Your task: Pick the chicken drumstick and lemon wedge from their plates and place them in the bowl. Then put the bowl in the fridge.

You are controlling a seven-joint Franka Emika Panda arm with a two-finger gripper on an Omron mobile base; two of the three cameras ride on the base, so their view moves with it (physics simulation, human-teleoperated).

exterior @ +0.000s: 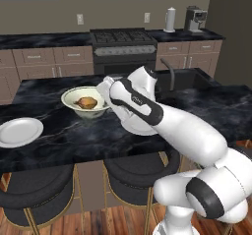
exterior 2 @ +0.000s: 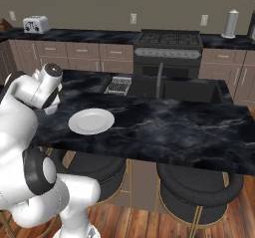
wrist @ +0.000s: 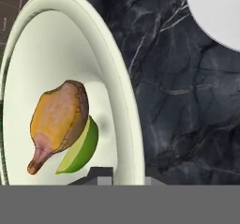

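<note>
On the dark marbled island counter (exterior: pixel 59 145) the white arm reaches forward and down to the wide, shallow cream-green bowl (exterior: pixel 71 99), its hand at the bowl's near right rim. From the hand's own camera the two small dark finger tips of the gripper (wrist: pixel 123 177) sit either side of that pale rim wall, one just inside and one just outside, and the jaws are drawn in narrow, pinching the rim between them.

Inside the bowl lie two things, touching: one golden-brown roasted chicken drumstick (wrist: pixel 58 120) with its paler bony end pointing toward the gripper, and one small yellow-green lemon wedge (wrist: pixel 80 148) tucked against and partly under its side. From the left base camera only the brown lump of the drumstick (exterior: pixel 86 102) can be made out in the bowl; the wedge is too small to tell there.

Two round flat white plates are on the counter, both bare: one (exterior: pixel 19 131) well to the left of the bowl at the counter's near edge, another (exterior 2: pixel 91 121) near the arm's elbow in the right base camera. A white plate edge (wrist: pixel 218 12) also shows just beside the bowl from the hand.

Behind the island stands one black stove (exterior: pixel 123 44), in the island is one sink with a dark curved tap (exterior 2: pixel 159 80), and two dark round stools (exterior: pixel 34 190) are tucked under the counter.
</note>
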